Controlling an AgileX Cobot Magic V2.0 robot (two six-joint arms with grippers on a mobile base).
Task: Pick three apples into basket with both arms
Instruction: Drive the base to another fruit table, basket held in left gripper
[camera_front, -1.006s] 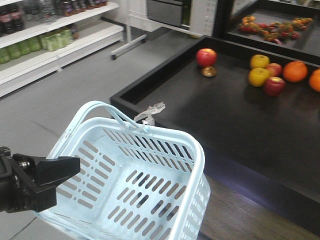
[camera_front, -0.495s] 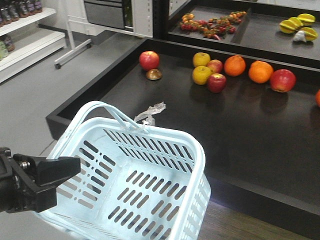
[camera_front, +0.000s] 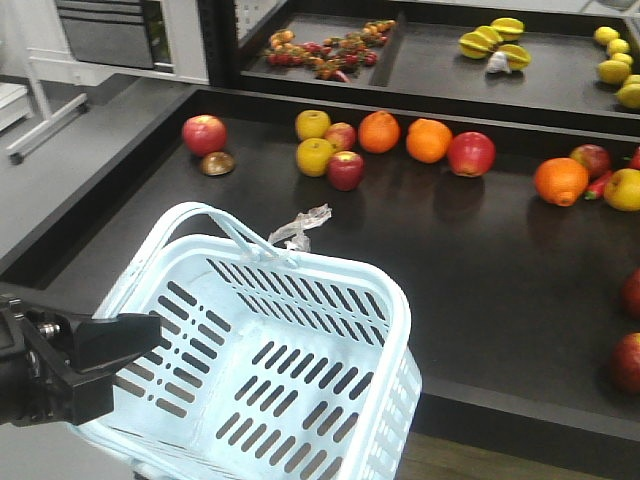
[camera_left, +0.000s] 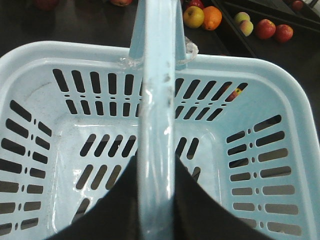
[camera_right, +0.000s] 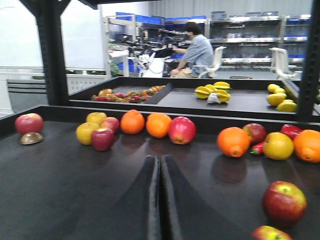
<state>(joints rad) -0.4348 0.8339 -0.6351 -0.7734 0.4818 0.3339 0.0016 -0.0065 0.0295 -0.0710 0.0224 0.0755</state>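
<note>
The left pincer (camera_left: 156, 205) clamps the slotted plastic basket's (camera_left: 50, 50) handle (camera_left: 156, 100). The right pincer (camera_right: 160, 167), pressed together, overhangs the matte worktop (camera_right: 60, 185).

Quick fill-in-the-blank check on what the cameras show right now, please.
Inside, the basket is ____. The left gripper is shut on the basket's ____. The right gripper, holding nothing, is ____. Missing words: empty; handle; shut.
</note>
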